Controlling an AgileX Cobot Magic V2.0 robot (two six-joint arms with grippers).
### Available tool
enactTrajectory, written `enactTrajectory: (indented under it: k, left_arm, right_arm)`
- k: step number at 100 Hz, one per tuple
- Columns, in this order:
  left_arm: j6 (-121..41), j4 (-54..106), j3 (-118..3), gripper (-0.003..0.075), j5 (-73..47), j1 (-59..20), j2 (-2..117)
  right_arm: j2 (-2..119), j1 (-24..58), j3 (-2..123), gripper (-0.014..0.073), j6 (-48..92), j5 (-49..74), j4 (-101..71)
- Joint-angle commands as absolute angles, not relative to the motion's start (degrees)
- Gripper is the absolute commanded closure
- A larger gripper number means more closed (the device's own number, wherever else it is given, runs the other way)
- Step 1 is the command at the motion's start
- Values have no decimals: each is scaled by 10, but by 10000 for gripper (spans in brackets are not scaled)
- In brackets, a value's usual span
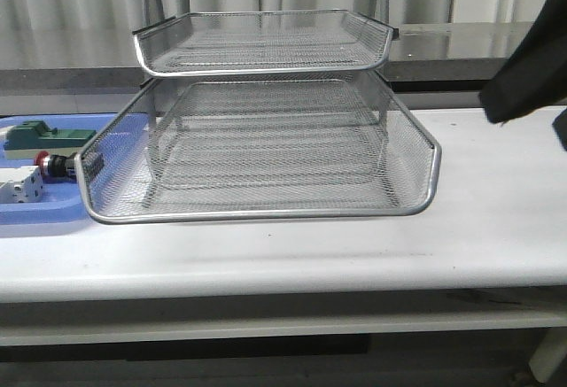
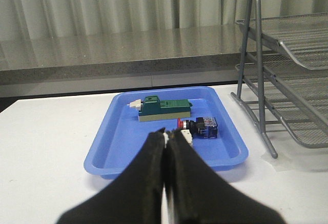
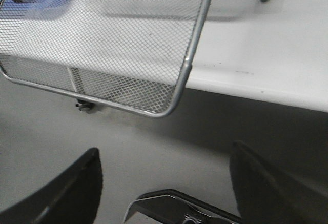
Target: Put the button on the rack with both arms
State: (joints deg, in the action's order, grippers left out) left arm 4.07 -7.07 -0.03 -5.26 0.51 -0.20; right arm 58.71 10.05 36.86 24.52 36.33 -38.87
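Note:
The button, with its red head, black body and blue rear block, lies on its side in the blue tray. It also shows at the far left of the front view. My left gripper is shut with nothing in it, hovering just short of the tray's near rim, a little to the side of the button. The silver wire rack stands mid-table. My right gripper is open and empty, out past the table's edge by a corner of the rack's lowest tray. A right arm segment enters at upper right.
A green block and a white block share the blue tray with the button; the white block is partly hidden behind my left fingers. The rack's legs stand close beside the tray. A grey counter runs behind the white table.

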Motion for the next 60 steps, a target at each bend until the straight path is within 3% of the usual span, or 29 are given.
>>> enactTrajectory:
  k: [1, 28, 60]
  left_arm:
    - [47, -71, 28, 741, -6, 4, -22]
    - [47, -71, 28, 741, -6, 4, -22]
    - [47, -71, 28, 741, -6, 4, -22]
  right_arm:
    - [558, 100, 418, 64, 163, 390, -294]
    - [481, 100, 493, 64, 32, 494, -109]
    - [361, 100, 499, 64, -45, 571, 7]
